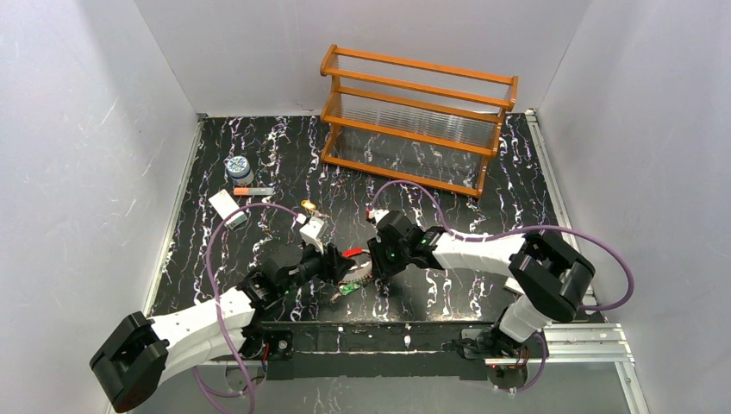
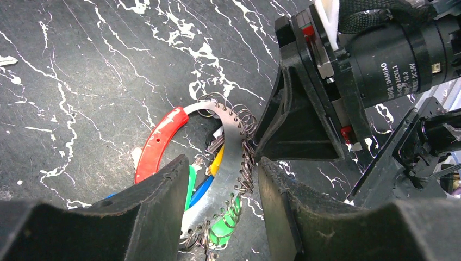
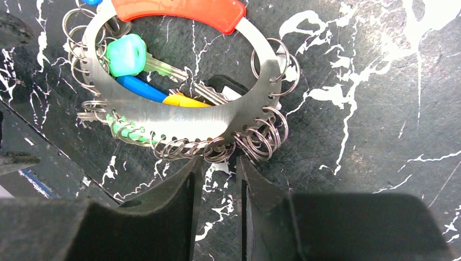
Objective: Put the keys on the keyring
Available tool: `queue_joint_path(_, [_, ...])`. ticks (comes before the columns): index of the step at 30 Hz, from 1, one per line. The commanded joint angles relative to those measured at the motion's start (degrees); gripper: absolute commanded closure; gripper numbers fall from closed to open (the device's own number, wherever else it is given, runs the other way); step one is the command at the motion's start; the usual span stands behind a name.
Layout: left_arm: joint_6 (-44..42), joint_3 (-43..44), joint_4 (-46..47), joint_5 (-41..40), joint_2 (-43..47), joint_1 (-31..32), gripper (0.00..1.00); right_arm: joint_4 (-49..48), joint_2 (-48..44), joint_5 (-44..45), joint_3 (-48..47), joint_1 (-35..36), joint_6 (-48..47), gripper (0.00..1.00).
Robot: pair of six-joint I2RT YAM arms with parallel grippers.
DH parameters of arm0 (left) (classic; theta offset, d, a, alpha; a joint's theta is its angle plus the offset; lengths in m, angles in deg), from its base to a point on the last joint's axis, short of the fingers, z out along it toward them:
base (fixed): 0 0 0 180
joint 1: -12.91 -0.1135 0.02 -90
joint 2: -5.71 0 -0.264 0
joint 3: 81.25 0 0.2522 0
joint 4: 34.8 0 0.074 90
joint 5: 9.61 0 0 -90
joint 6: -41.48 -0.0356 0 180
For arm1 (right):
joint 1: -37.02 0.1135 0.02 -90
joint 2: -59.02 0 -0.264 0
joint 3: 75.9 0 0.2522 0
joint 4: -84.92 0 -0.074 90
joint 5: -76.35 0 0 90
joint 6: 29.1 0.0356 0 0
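Note:
The keyring [image 3: 179, 126] is a flat silvery loop with a curved red piece [image 3: 185, 8] and several small wire rings along its edge. It lies between both grippers in the top view [image 1: 355, 269]. Green [image 3: 126, 54], blue [image 3: 140, 88] and yellow [image 3: 185, 100] keys sit inside the loop. My left gripper [image 2: 223, 162] is part open at the loop's metal band [image 2: 231, 138], one finger over the keys and the other against the small rings. My right gripper [image 3: 219, 160] has its jaws a narrow gap apart, with its tips at the small rings [image 3: 255, 138].
A wooden rack [image 1: 418, 121] stands at the back. A blue-white jar [image 1: 239, 166], an orange-tipped stick [image 1: 253, 191] and a white card [image 1: 226, 207] lie at the left. The right arm's wrist [image 2: 380, 54] is close to my left fingers.

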Motion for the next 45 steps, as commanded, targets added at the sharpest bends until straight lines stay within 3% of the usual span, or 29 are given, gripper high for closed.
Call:
queue_joint_path(1, [0.4,-0.9,0.9,0.3,1.1,0.3,0.52,-1.4,1.6,1.1,-2.3,0.6,-0.7,0.63])
queue_joint_path(15, [0.4,-1.2,1.0,0.4,0.8,0.3,0.52,-0.2,1.1,3.1,-2.8,1.3,-1.7,0.55])
queue_joint_path(22, [0.7,-1.5,1.0,0.4,1.1,0.3,0.52,-2.4,-8.4,3.0,1.2,-0.4,-1.1,0.55])
queue_joint_path(27, [0.8,-1.5,1.1,0.4,0.9,0.3,0.52,-6.6,-13.4,-5.0,5.3,-5.7,1.8,0.56])
queue_joint_path(35, [1.0,-1.1,1.9,1.0,-0.3,0.3,0.52,-17.5,-11.1,-22.5,12.1,-14.8,7.4,0.66])
queue_joint_path(45, [1.3,-1.2,2.0,1.0,-0.3,0.3,0.52,-25.2,-5.8,-29.3,12.3,-15.8,7.6,0.67])
